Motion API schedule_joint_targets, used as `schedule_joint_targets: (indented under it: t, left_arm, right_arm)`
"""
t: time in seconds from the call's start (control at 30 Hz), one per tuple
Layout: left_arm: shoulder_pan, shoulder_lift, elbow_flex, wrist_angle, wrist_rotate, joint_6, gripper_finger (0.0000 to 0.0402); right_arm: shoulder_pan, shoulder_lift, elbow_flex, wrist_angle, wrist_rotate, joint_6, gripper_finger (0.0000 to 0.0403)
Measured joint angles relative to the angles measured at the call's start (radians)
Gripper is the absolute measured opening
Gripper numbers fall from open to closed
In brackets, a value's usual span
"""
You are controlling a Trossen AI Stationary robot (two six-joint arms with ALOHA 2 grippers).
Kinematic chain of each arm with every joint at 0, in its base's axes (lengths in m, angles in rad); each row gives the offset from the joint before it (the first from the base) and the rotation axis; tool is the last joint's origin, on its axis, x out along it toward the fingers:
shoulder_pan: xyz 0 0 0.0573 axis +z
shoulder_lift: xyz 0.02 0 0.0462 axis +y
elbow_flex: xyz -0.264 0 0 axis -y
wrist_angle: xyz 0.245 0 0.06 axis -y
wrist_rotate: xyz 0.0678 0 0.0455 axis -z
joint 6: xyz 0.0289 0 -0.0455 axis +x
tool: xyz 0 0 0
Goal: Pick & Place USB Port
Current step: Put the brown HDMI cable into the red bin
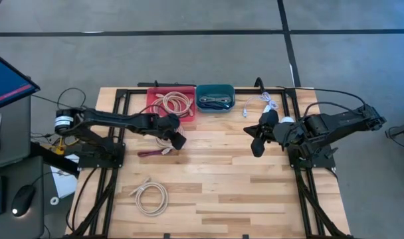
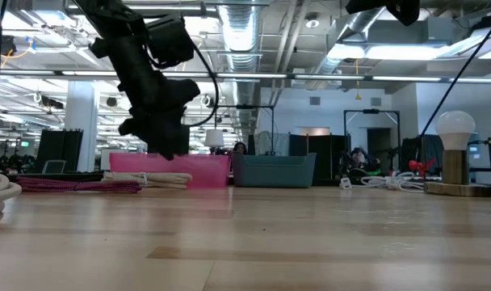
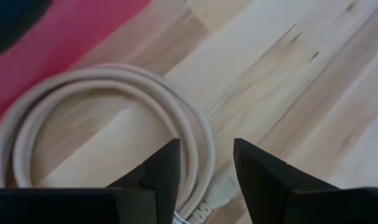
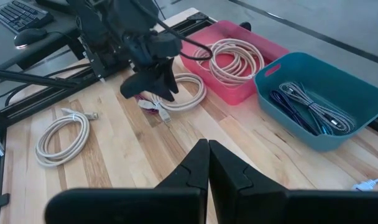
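Left hand [image 1: 178,141] poised over coiled cream cable [image 4: 184,92], fingers parted.
Tilted down above the desk [image 1: 255,186] just near the pink bin [image 1: 155,99]; cable lying loose beneath. Right hand [image 1: 257,147] clenched, empty, hovering at right.

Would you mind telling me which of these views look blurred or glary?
Left wrist view: the coiled white cable and the red bin are soft. Low view: bright ceiling lights leave the left arm a dark silhouette. High view and right wrist view: evenly lit and sharp.
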Motion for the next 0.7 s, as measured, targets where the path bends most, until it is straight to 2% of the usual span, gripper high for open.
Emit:
schedule_joint_targets:
  t: [0.37, 0.7]
  left_arm:
    - [0.000, 0.064, 0.000, 0.003, 0.000, -0.002, 0.0157]
    - [0.000, 0.065, 0.000, 0.039, 0.000, 0.000, 0.0157]
  right_arm:
    - [0.000, 0.000, 0.000, 0.000, 0.000, 0.000, 0.0000]
    - [0.000, 0.000, 0.000, 0.001, 0.000, 0.000, 0.0000]
